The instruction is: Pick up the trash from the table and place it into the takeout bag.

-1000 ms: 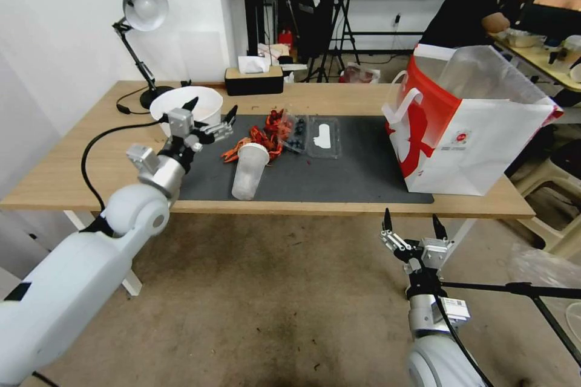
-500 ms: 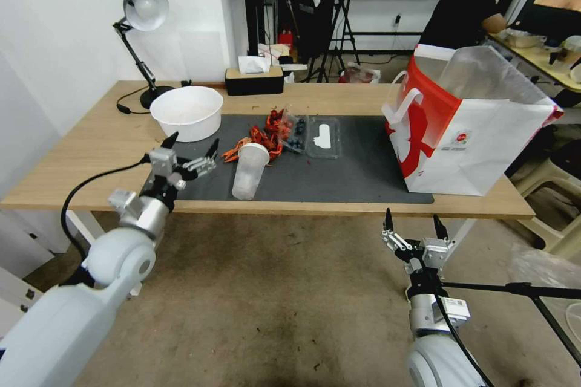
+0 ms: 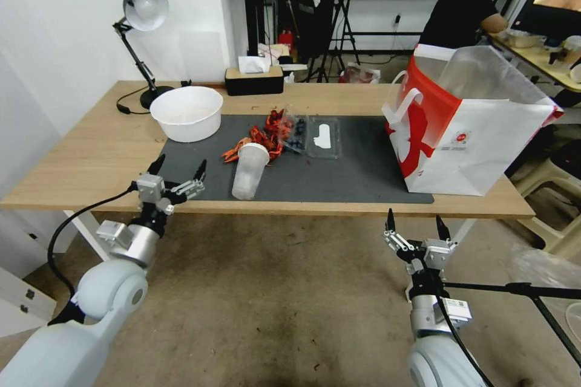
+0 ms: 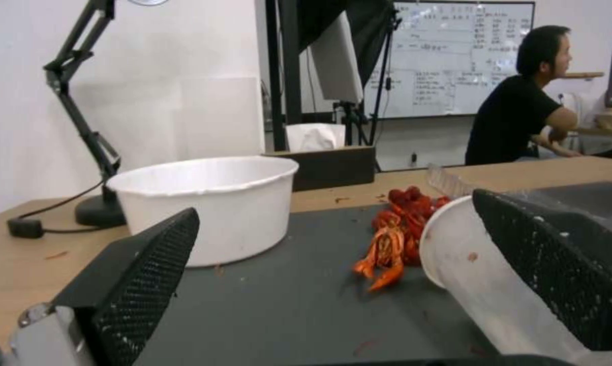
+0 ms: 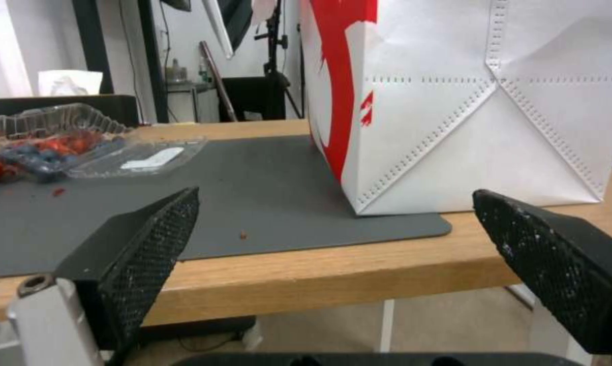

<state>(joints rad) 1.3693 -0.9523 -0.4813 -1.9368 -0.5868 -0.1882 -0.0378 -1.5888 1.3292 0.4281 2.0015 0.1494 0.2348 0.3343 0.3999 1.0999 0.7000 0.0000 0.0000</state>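
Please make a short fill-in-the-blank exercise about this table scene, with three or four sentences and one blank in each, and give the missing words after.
1. The takeout bag stands at the ______ end of the dark grey mat.
2. The frosted plastic cup lies on its ______.
3. The left gripper has its fingers ______.
4. The white bowl stands beside the desk ______.

Missing words: right; side; open; lamp

Table: light wood top, smooth matt finish. Mat: dark grey, matt. Takeout bag: creased white and red paper with a clear glossy plastic liner. Cup: frosted translucent plastic. Bowl: smooth white. Clamshell container: clear glossy plastic. Left gripper fingers: black pads with rough dimpled texture.
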